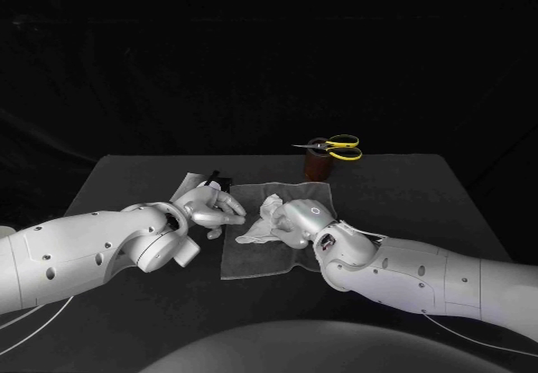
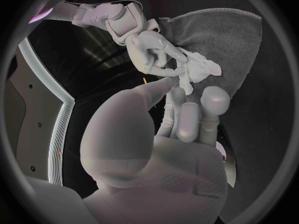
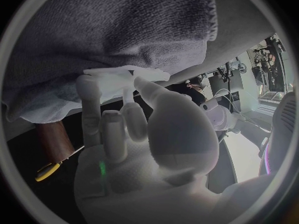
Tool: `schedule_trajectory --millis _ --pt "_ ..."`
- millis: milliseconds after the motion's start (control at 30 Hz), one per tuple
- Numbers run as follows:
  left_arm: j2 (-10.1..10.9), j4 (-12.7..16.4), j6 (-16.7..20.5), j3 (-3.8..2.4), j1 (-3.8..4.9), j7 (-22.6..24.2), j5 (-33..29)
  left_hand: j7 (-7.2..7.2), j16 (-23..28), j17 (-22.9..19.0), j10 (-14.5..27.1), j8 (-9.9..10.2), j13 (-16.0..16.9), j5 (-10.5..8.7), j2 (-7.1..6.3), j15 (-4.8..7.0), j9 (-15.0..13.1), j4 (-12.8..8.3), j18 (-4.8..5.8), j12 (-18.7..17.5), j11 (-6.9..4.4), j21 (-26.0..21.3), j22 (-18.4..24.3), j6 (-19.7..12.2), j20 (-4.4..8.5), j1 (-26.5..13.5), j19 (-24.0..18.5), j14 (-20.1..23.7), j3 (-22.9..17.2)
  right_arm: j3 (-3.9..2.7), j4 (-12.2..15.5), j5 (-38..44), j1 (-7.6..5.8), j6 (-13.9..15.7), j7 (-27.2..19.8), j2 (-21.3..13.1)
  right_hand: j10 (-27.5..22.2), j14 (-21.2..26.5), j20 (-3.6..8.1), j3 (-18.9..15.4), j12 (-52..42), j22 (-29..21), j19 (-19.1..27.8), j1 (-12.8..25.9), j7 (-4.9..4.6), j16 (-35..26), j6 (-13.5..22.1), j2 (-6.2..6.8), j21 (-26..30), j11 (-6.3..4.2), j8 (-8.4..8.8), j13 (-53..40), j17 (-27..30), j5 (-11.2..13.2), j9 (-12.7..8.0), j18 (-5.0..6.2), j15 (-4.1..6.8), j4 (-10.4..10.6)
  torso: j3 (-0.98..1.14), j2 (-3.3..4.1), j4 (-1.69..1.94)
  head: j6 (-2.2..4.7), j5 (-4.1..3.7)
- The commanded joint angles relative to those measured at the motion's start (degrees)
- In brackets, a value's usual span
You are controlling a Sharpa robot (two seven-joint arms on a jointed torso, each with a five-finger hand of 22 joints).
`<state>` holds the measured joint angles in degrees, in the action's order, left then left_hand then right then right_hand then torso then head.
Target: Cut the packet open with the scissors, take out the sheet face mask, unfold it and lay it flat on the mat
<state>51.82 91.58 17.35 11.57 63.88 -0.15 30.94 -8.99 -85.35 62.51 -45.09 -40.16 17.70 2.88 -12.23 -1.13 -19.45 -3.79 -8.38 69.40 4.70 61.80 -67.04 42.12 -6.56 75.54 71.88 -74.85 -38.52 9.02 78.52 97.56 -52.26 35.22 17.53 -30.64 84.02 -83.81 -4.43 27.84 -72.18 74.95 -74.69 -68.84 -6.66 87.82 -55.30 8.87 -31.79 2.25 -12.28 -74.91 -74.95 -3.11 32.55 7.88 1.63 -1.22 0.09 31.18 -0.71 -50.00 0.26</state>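
Over the mat, the right hand is clutching the crumpled mask. The left hand is hovering close, part open and empty.

Left hand and right hand, only the right one pinching, nearly touch.

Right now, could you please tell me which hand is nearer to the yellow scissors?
Right. The right hand lies over the mat, in front of the scissors; the left hand sits farther off, by the mat's left edge.
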Motion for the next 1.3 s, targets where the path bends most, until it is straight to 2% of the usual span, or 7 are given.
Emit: schedule_trajectory --millis 33,300,933,1000,1133,1267,1300 --pt "-0.1 0.2 -1.4 -0.05 0.02 0.3 0.4 -0.01 -0.3 0.1 -0.4 -0.3 0.0 -0.11 -0.23 -0.03 0.0 0.0 1.17 0.1 0.1 0.4 -0.1 0.3 -0.03 -0.5 0.3 -0.3 -0.3 -0.05 -0.2 2.2 0.02 0.8 0.8 0.2 1.0 -4.8 0.05 0.6 -0.4 2.7 -0.5 -1.3 0.3 0.3 -1.6 -0.46 -0.5 -0.64 -0.18 -5.0 -11.5 0.1 -0.1 0.76 0.24 -0.4 -0.01 0.0 0.01 0.0 -0.09" --pt "-0.1 0.3 -1.6 -0.05 0.03 -0.1 0.3 0.05 -0.3 0.1 -0.4 -0.3 0.1 -0.11 -0.2 0.02 0.1 0.2 1.18 0.2 0.05 0.5 -0.1 0.4 0.01 -0.7 0.3 -0.4 -0.3 -0.05 -0.4 2.6 0.04 1.0 0.8 0.4 1.2 -5.0 0.8 3.6 -0.8 3.2 -1.0 -4.1 1.53 0.6 -4.5 -3.57 -1.8 -1.7 -1.42 -5.2 -12.0 0.3 0.1 0.61 1.14 -1.7 -0.03 -0.03 -0.02 0.0 -0.03" --pt "-0.8 0.3 -2.1 -0.05 0.04 -0.4 0.6 0.07 -0.3 0.2 -0.4 -0.3 0.1 -0.11 -0.17 0.03 0.2 0.3 1.18 0.3 0.02 0.5 -0.1 0.4 0.05 -0.8 0.3 -0.4 -0.3 -0.09 -1.3 3.0 0.05 2.1 0.8 0.4 2.0 -5.6 1.41 7.2 -1.7 4.4 -2.3 -4.1 1.88 1.2 -5.3 -5.86 -5.6 -2.09 -3.02 -5.6 -13.3 0.3 1.4 0.07 1.57 -2.7 0.05 0.0 -0.02 0.0 -0.12" --pt "-1.1 0.1 -2.0 -0.04 0.03 -0.2 1.4 0.01 -0.2 -0.1 -0.4 0.0 0.2 -0.11 -0.24 0.05 0.5 0.4 1.13 0.3 0.04 0.3 0.0 -0.1 0.13 -0.9 0.2 -0.3 -0.4 -0.12 -0.9 2.5 0.04 2.4 0.2 0.0 1.9 -5.4 1.46 7.0 -1.3 4.2 -2.1 -3.2 1.96 1.0 -5.0 -4.74 -4.8 -2.14 -3.1 -5.4 -12.9 0.3 1.5 0.18 1.64 -2.7 0.05 0.01 -0.01 0.0 -0.11" --pt "-1.5 -0.1 -2.0 0.01 0.03 -0.1 2.4 -0.06 -0.2 0.0 -0.3 0.2 0.2 -0.11 -0.35 0.04 0.6 0.4 1.16 0.3 0.08 0.4 0.0 -0.3 0.14 -1.0 0.2 -0.3 -0.4 -0.16 0.4 0.9 0.04 2.4 -1.5 -0.8 1.6 -5.2 0.61 2.0 -0.7 3.5 -1.1 3.4 -0.22 0.6 0.6 0.91 -2.2 -0.35 0.95 -5.1 -12.2 -0.2 -0.4 0.23 0.24 0.4 0.01 0.09 -0.13 0.0 0.07" --pt "-1.7 -0.4 -1.9 0.02 0.03 -0.1 2.8 -0.06 -0.2 0.0 -0.3 0.2 0.2 -0.11 -0.35 0.04 0.6 0.4 1.16 0.3 0.08 0.4 0.0 -0.3 0.14 -1.0 0.2 -0.3 -0.4 -0.18 1.5 0.3 0.04 0.9 -2.4 -1.4 1.2 -4.9 -0.11 -0.5 -0.1 3.0 -0.5 3.6 -1.0 0.3 2.8 2.82 -0.3 0.41 3.11 -4.8 -11.6 -1.5 -1.5 0.48 -0.48 0.9 0.08 0.02 -0.09 0.0 0.11" --pt "-1.7 -0.5 -1.9 0.02 0.03 -0.1 2.8 -0.06 -0.2 0.0 -0.3 0.2 0.2 -0.11 -0.35 0.04 0.6 0.4 1.16 0.3 0.08 0.4 0.0 -0.3 0.14 -1.0 0.2 -0.3 -0.4 -0.18 1.6 0.2 0.04 0.6 -2.5 -1.4 1.2 -4.9 -0.11 -0.5 -0.1 3.0 -0.5 3.6 -1.0 0.3 2.8 2.82 -0.3 0.41 3.11 -4.8 -11.6 -1.5 -1.5 0.48 -0.48 0.9 0.08 0.0 -0.08 0.0 0.08"
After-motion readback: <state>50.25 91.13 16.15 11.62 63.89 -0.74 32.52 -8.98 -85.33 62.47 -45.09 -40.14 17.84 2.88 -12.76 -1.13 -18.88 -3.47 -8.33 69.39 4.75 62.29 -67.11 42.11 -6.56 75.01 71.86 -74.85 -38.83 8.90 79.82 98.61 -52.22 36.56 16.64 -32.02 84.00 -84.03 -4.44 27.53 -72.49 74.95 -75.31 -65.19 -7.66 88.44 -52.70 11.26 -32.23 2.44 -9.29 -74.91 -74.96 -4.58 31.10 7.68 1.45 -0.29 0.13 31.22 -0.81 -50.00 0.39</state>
